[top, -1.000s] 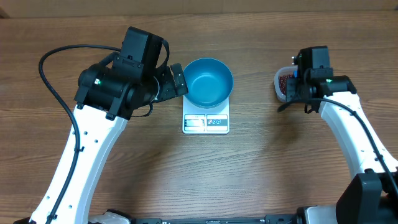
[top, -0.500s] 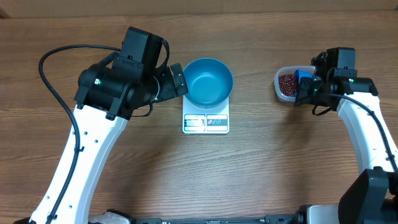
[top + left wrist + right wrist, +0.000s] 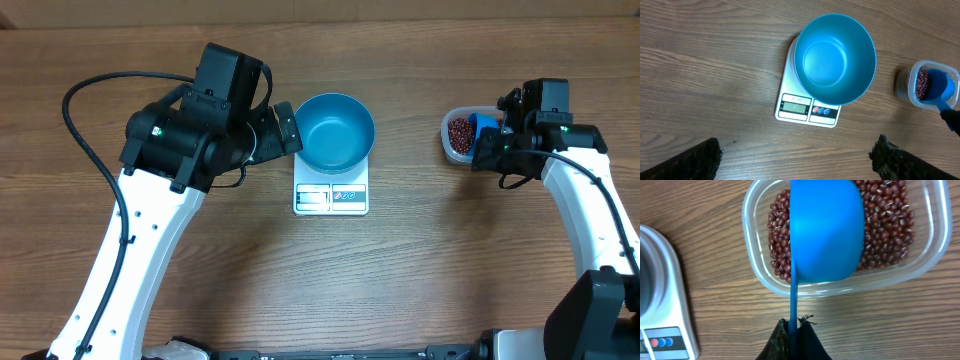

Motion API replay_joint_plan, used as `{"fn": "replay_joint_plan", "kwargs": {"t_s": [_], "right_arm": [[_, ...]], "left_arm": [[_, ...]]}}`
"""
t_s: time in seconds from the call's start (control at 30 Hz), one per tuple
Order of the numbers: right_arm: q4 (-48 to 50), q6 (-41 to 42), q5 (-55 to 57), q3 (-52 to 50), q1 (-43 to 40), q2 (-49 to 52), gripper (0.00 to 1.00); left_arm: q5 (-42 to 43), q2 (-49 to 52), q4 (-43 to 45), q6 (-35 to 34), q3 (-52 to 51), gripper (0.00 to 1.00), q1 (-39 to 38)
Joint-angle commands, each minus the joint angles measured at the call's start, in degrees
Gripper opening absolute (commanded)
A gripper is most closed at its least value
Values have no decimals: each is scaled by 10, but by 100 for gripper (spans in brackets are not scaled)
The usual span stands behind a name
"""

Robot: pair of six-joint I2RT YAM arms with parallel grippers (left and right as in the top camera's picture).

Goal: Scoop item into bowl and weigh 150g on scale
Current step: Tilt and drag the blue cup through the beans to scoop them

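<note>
Over one tub (image 3: 880, 280) of beans (image 3: 777, 235), we are pinching one scoop (image 3: 826, 227) in our right gripper (image 3: 794, 330); our left gripper (image 3: 797, 150) is hovering spread beside one bowl (image 3: 835, 57) and one scale (image 3: 807, 107).

The table (image 3: 420, 280) under the scale (image 3: 808, 111) is brown wood grain with a dull, matt finish. The scale is smooth white plastic, its button panel slightly glossy. On the scale, the bowl (image 3: 835, 57) is smooth blue, plastic by its look, with a soft sheen inside. Well apart from the scale, the tub (image 3: 865, 282) is clear glossy plastic, and the scoop (image 3: 827, 230) is smooth blue plastic, nearly matt. The beans (image 3: 780, 235) are red-brown and faintly shiny. The arms (image 3: 135, 250) flanking the scale have glossy white shells and matt black housings.
</note>
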Motion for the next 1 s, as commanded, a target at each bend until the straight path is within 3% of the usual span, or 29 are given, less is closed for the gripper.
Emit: {"fn": "replay_joint_plan", "kwargs": {"t_s": [0.0,0.97], "right_arm": [[-3,24,-39,13,3,6,4],[-30,132,-84,12,-4,7,4]], "left_arm": [[-10,4,0,11,4,100,2],[-10,4,-7,11,4,100,2]]}}
